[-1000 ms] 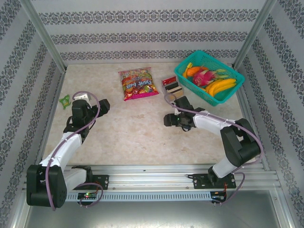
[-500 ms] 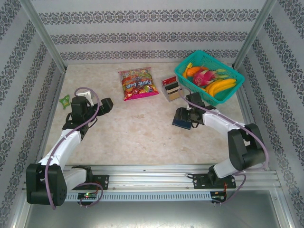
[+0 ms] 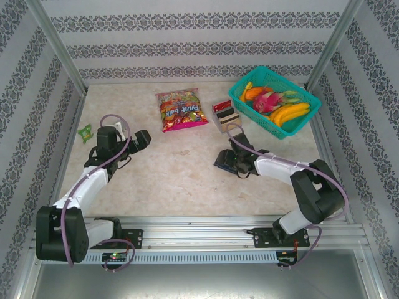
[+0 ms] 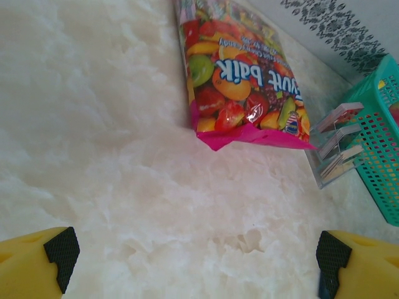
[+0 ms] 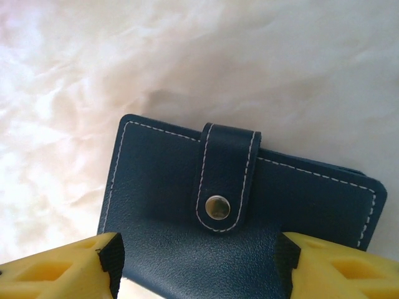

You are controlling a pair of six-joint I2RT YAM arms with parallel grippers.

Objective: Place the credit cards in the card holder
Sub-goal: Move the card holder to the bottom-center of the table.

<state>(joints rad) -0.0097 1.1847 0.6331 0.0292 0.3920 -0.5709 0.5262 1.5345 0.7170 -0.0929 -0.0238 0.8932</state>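
Where my arms reach out from the near edge, my left gripper [image 4: 196, 252] hangs over bare table [image 4: 124, 156], its fingers spread wide with nothing between them. My right gripper [image 5: 198, 249] is at mid-table, right of centre, with its fingers partly apart. Their tips lie over the near part of the one holder [image 5: 156, 180]; whether they press or pinch it I cannot tell. The holder is navy with white stitching and folded shut, its single tab [image 5: 227, 162] fastened by one metal snap [image 5: 217, 207]. I read no writing on it. It sits well apart from the cards.

Off to my left, near the wall, lies one small green thing [image 3: 85, 131], too small to name. Farther out lies one snack bag [image 4: 243, 81] printed with fruit; its label seems to read "Fruit baik". Just right of it, one small box [image 4: 324, 177] holds three cards [image 4: 340, 115] standing on edge, which look red, black and tan from above. Just beside the box, at the far right, stands one teal basket [image 4: 383, 156] of fruit, with bananas [image 3: 290, 114] among them.
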